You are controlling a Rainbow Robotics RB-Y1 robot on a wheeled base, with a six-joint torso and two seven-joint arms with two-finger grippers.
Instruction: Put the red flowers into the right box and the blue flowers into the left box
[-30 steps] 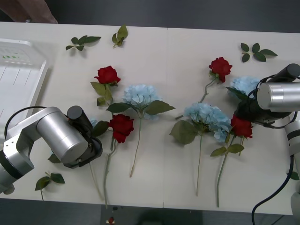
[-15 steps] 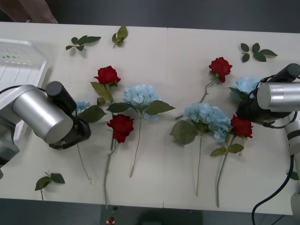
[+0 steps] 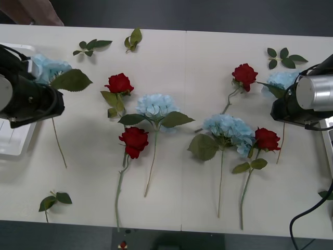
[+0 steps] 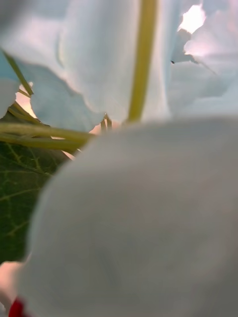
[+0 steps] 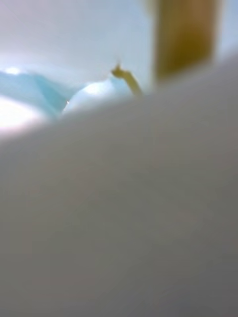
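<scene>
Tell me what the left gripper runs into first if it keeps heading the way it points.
Probably the left box: the left gripper, carrying a blue flower, hangs by its rim, seemingly pointing down; depth is unclear.

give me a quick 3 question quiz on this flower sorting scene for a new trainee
1. True or false: the left gripper carries a red rose.
2. How many red flowers lie on the table?
3. Multiple choice: the blue flower at the left arm is A) over the near edge of the left box, B) beside the right arm, C) flat at the table's centre.

Key
1. False: a blue flower is at it, stem hanging down.
2. Four: one, one, one, one.
3. A. The right gripper has its own blue flower at the far right.
</scene>
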